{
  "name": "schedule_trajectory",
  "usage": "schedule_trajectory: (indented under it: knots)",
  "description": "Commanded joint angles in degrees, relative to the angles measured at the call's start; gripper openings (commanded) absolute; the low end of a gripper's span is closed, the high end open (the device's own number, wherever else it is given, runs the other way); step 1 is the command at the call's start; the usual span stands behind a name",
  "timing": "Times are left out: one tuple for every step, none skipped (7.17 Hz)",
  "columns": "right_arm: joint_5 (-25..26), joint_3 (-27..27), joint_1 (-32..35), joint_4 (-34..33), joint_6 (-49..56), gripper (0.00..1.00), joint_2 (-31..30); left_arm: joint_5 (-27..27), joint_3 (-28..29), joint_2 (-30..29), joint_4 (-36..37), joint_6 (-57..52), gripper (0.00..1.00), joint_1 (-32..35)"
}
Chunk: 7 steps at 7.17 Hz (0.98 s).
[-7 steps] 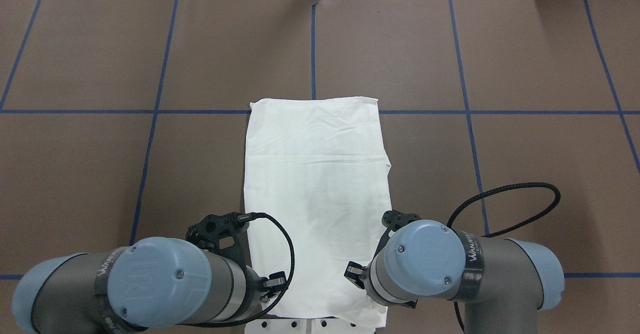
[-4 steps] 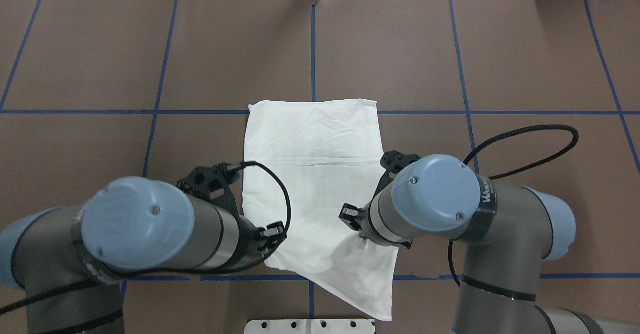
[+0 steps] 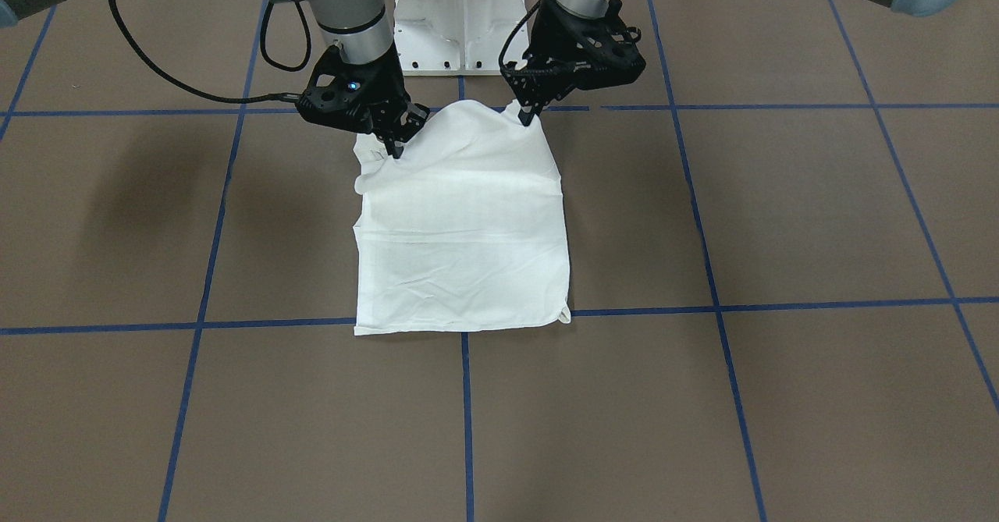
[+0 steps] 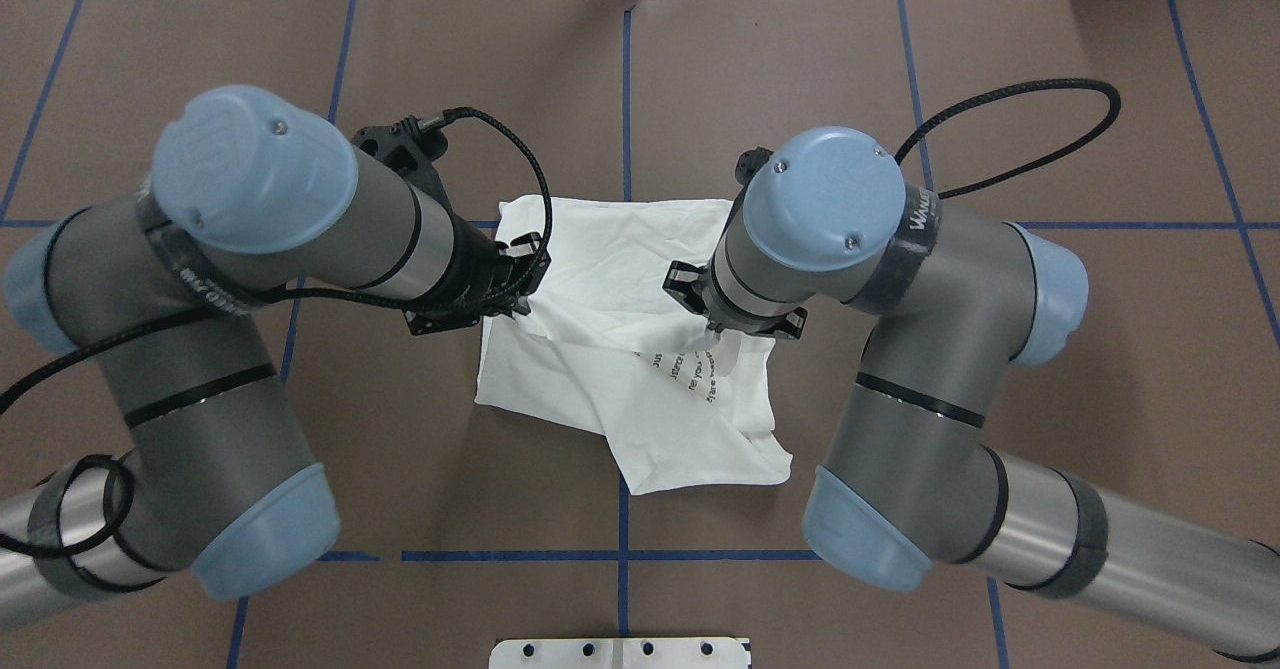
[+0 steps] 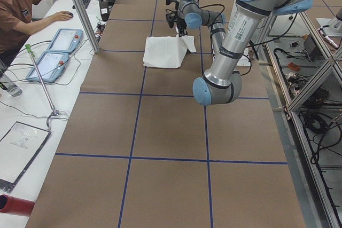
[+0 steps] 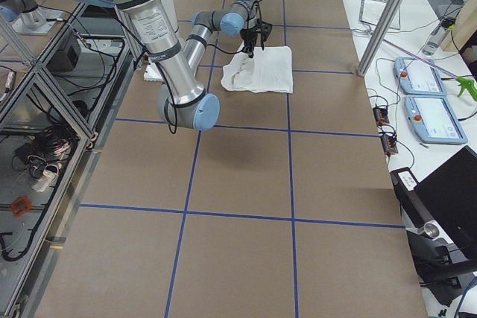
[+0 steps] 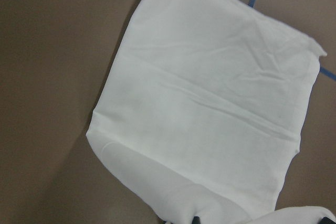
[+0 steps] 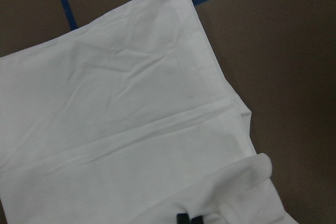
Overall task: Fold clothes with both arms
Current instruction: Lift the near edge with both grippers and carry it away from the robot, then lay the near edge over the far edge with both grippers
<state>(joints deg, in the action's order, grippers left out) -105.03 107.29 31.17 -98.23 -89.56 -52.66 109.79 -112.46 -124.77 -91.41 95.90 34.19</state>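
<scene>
The white shirt (image 3: 460,241) lies on the brown table, its far part flat and its near edge raised off the surface. My left gripper (image 3: 529,118) is shut on the shirt's near corner on its side, and my right gripper (image 3: 394,150) is shut on the other near corner. From overhead, the left gripper (image 4: 515,289) and right gripper (image 4: 715,334) hover over the shirt (image 4: 600,249), whose lifted part hangs back toward me and shows black text (image 4: 690,369). Both wrist views look down on flat cloth (image 7: 210,103) (image 8: 115,119).
The white pedestal plate (image 4: 620,652) sits at the table's near edge behind the shirt. Blue tape lines (image 4: 625,89) grid the brown table. Black cables (image 4: 1010,119) loop off both wrists. A seated person (image 5: 16,14) and control pendants (image 5: 53,52) are beside the table.
Both arms have swung forward away from the pedestal, lifting the shirt's near edge and carrying it over the flat part. The printed underside now shows.
</scene>
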Motion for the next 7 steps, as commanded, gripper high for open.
schedule_trajectory:
  knots:
    - [-0.18, -10.65, 3.88, 0.75, 3.24, 0.00, 6.22, 0.69, 12.21, -3.10, -8.48, -0.54, 0.00, 3.15]
    - [-0.35, -15.92, 4.42, 0.84, 3.95, 0.00, 9.21, 0.69, 14.96, -3.38, -10.87, -0.63, 0.00, 4.47]
    - [-0.70, -20.15, 5.03, 1.97, 4.39, 0.00, 11.76, 0.69, 17.34, -4.08, -12.20, -0.89, 0.00, 6.05]
    - [-0.97, -24.20, 5.56, 6.16, 4.30, 0.00, 12.83, 0.60, 20.93, -4.95, -14.82, -0.89, 0.00, 7.20]
    - [-1.49, -26.24, 6.17, 7.86, 4.48, 0.00, 12.84, 0.60, 24.88, -5.66, -17.81, -0.54, 0.00, 7.29]
    - [-1.93, -26.69, 6.44, 7.96, 4.91, 0.00, 12.84, 0.51, 27.53, -5.84, -20.88, -0.28, 0.00, 7.38]
    - [-2.11, -26.87, 6.79, 7.88, 5.09, 0.00, 12.67, 0.51, 28.86, -5.93, -21.43, -0.54, 0.00, 7.56]
